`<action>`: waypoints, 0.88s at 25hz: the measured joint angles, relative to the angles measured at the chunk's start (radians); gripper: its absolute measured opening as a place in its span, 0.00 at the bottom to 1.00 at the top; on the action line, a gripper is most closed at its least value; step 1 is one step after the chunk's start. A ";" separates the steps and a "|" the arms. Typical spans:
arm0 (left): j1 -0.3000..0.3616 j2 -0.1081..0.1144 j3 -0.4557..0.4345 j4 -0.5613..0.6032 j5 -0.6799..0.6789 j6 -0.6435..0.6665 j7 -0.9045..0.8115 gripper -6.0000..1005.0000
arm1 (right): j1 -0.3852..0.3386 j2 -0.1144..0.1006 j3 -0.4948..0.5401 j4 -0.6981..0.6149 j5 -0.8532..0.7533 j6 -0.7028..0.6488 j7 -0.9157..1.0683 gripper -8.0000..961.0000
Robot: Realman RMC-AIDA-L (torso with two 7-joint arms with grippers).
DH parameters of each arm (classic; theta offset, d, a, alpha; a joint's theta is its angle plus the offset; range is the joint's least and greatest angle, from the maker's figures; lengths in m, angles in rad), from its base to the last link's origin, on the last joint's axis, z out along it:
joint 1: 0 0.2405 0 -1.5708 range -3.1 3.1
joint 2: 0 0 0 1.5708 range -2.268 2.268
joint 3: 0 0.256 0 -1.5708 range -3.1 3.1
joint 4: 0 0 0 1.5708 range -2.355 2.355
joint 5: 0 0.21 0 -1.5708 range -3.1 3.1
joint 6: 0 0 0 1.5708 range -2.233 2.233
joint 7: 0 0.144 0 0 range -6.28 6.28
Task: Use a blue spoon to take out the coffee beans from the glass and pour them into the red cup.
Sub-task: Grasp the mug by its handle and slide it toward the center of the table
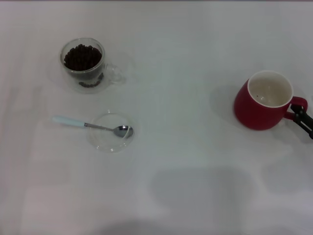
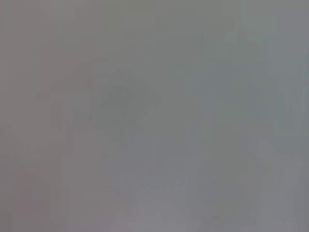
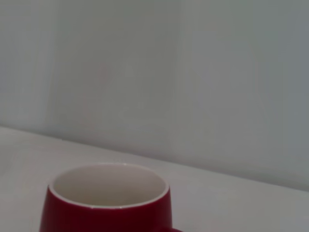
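The glass (image 1: 83, 65) stands at the far left, full of coffee beans (image 1: 82, 57). The blue spoon (image 1: 93, 126) lies in front of it, with its bowl resting in a flat clear glass dish (image 1: 111, 132) and its pale handle pointing left. The red cup (image 1: 263, 100) stands at the right, cream inside and empty; it also shows in the right wrist view (image 3: 107, 205). My right gripper (image 1: 302, 117) is at the cup's handle (image 1: 299, 104), closed on it. My left gripper is out of view; the left wrist view shows only blank grey.
The white table (image 1: 186, 161) stretches between the glass and the red cup. A pale wall (image 3: 193, 72) stands behind the table in the right wrist view.
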 joint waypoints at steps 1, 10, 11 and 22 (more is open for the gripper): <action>0.000 0.000 -0.001 0.000 -0.001 0.000 0.000 0.54 | 0.001 0.000 0.000 -0.010 0.000 0.017 -0.001 0.90; -0.003 0.001 -0.003 -0.005 -0.002 -0.004 0.001 0.54 | 0.003 0.000 -0.008 -0.045 -0.010 0.075 -0.004 0.81; -0.003 0.001 -0.003 -0.005 -0.002 -0.004 0.001 0.54 | 0.003 0.001 -0.009 -0.045 -0.010 0.075 -0.004 0.78; -0.006 0.002 -0.003 -0.004 -0.018 -0.006 0.027 0.54 | 0.004 -0.001 -0.007 -0.041 -0.011 0.071 -0.004 0.43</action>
